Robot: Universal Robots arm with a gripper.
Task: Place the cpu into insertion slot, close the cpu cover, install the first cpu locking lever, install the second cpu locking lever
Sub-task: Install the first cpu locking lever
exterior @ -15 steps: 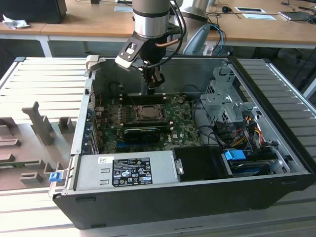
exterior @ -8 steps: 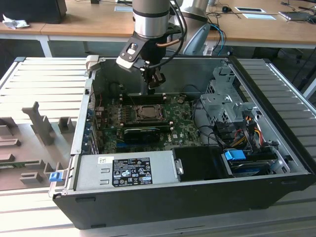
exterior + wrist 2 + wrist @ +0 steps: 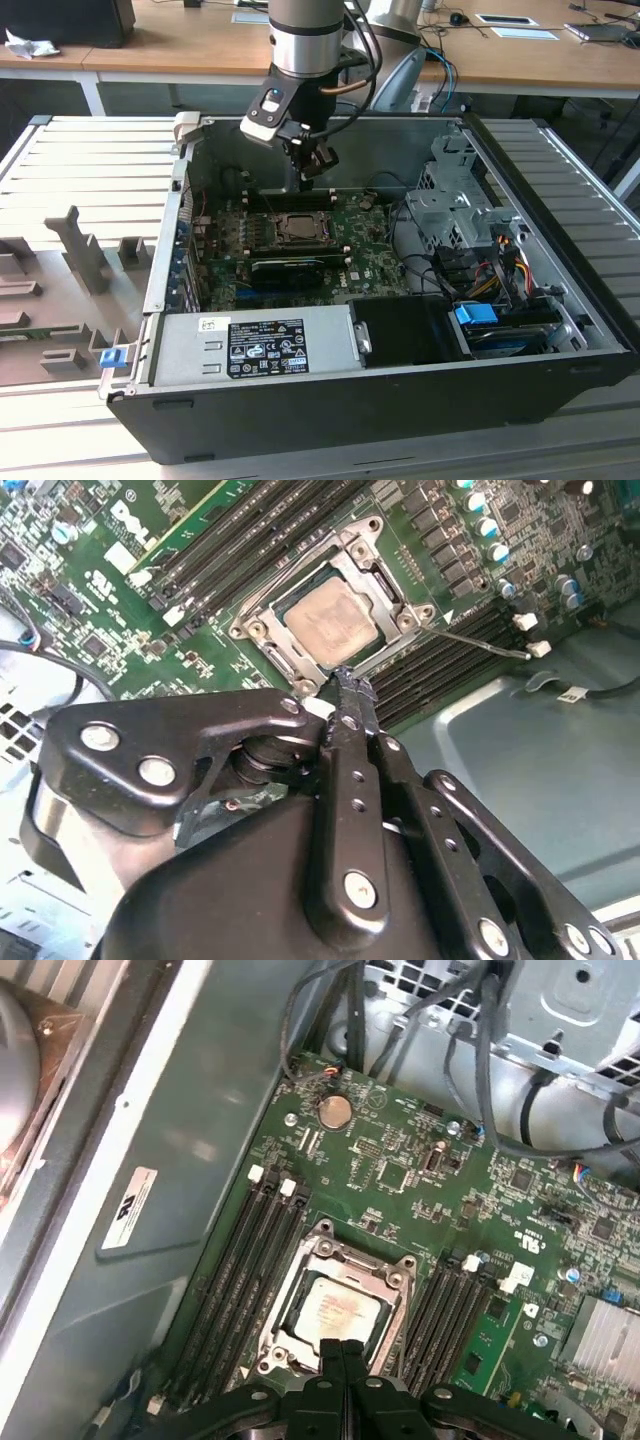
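Observation:
The cpu [image 3: 330, 620] lies flat in the insertion slot [image 3: 262, 630] on the green motherboard [image 3: 370, 255], pale face up. The silver cpu cover [image 3: 372, 572] lies down around it, the chip showing through its window. A thin wire locking lever [image 3: 487, 644] sticks out sideways from one corner of the socket. My gripper [image 3: 350, 688] hovers just above the socket's edge, its black fingers pressed together with nothing between them. In the first wrist view the gripper [image 3: 341, 1352] sits at the rim next to the cpu [image 3: 330, 1310]. In the exterior view the gripper [image 3: 304, 183] hangs over the cpu [image 3: 297, 228].
Memory slots [image 3: 250, 1250] flank the socket on both sides. A long black card [image 3: 295, 268] lies in front of it, with the silver power supply [image 3: 255, 345] nearer. A drive cage [image 3: 455, 205] and cables stand at the exterior view's right. Case walls surround the board.

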